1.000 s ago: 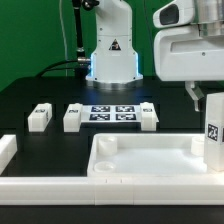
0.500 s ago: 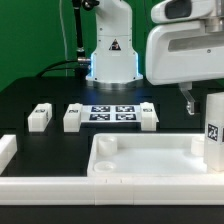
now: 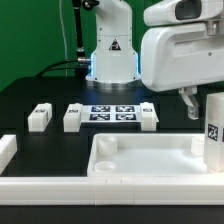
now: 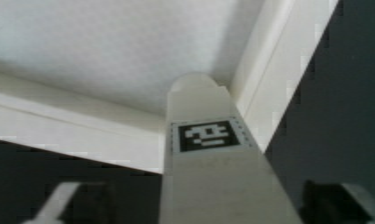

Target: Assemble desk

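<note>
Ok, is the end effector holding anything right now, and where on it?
Apparently nothing: the end effector straddles the upright leg near its top, but its fingers show gaps on both sides in the wrist view.

From where I stand, the widest open stretch is the black counter [image 3: 30,95] on the exterior view's left. A bare strip also runs between the desk top [image 3: 140,160] and the row behind it: a loose leg [image 3: 39,117], a second leg [image 3: 73,117] and a third leg [image 3: 147,115]. The flat marker board [image 3: 112,112] lies between the last two. The desk top's hollow is open from above, with a raised rim all round. White rails [image 3: 8,150] wall the near and left edges, and the robot base [image 3: 112,50] blocks the back. At the right, the upright leg [image 3: 213,130] stands hard by the rim. The gripper [image 4: 198,200] has its jaws apart, with slim gaps either side of that leg.
</note>
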Action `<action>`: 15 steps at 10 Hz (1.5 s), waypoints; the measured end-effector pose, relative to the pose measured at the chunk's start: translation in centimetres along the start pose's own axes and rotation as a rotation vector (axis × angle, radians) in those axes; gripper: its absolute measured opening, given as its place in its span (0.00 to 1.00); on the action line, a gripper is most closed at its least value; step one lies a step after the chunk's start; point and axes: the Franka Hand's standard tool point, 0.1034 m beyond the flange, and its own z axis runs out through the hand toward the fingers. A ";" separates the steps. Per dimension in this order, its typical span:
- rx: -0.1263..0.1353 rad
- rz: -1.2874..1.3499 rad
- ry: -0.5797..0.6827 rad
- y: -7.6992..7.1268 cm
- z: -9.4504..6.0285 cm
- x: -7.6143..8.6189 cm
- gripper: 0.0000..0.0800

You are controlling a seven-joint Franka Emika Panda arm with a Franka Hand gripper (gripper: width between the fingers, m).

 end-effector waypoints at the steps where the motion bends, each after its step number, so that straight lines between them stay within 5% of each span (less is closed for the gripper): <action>1: 0.000 0.031 0.000 0.0 0.0 0.0 0.49; 2: 0.002 0.103 0.000 -0.1 0.0 0.0 0.49; 3: 0.002 0.163 0.000 -0.1 0.0 0.0 0.36; 6: 0.009 0.521 0.000 -0.4 -0.1 0.1 0.36; 10: 0.049 1.062 -0.030 -0.1 -0.2 0.4 0.36; 12: 0.033 1.134 -0.041 -0.4 -0.1 0.0 0.37; 15: 0.047 1.323 -0.051 -0.8 0.1 0.0 0.37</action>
